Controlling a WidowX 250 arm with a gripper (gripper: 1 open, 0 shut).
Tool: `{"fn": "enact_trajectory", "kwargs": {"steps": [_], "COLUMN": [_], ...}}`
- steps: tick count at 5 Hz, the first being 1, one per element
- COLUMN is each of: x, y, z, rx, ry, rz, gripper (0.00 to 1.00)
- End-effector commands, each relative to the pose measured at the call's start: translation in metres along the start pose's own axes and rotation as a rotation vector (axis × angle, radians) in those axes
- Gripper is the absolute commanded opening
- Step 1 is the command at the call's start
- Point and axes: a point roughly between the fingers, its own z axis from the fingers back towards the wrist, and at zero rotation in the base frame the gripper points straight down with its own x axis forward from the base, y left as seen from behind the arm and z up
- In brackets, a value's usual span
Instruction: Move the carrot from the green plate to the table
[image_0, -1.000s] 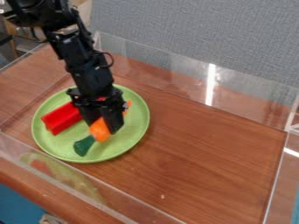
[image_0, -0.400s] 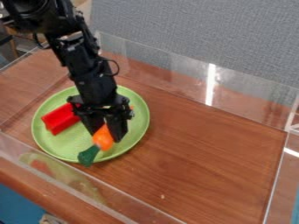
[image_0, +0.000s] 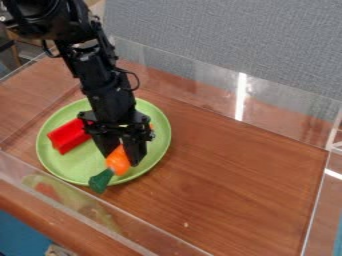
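The orange carrot (image_0: 119, 160) is pinched between the black fingers of my gripper (image_0: 120, 152), which points steeply down and is shut on it. Its dark green stem end (image_0: 102, 178) hangs at the front rim of the green plate (image_0: 158, 137). The carrot sits over the plate's near edge, tilted, with the stem lowest; whether it touches the plate I cannot tell. The black arm (image_0: 87, 60) reaches in from the upper left and hides the plate's middle. The reddish-brown table (image_0: 227, 190) spreads to the right of the plate.
A red rectangular block (image_0: 68, 134) lies on the plate's left side, next to the gripper. Low clear acrylic walls (image_0: 201, 75) edge the table, and the front wall (image_0: 80, 205) runs close to the plate's near rim.
The gripper and carrot have drifted slightly toward the plate's front rim; the stem end now sits lower in the picture, at the rim. The grip stays shut.
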Motion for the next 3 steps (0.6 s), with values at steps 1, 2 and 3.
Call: {"fn": "enact_trajectory", "kwargs": {"steps": [1,2,3], "x": [0.008,0.015,0.026], "y": [-0.013,-0.038,-0.076], "z": [0.037,0.062,0.069], "rx": [0.014,0.010,-0.014], "ry": [-0.086,-0.140,-0.160], "rz": [-0.094,-0.209,-0.342], "gripper": [0.00,0.00,0.00]}}
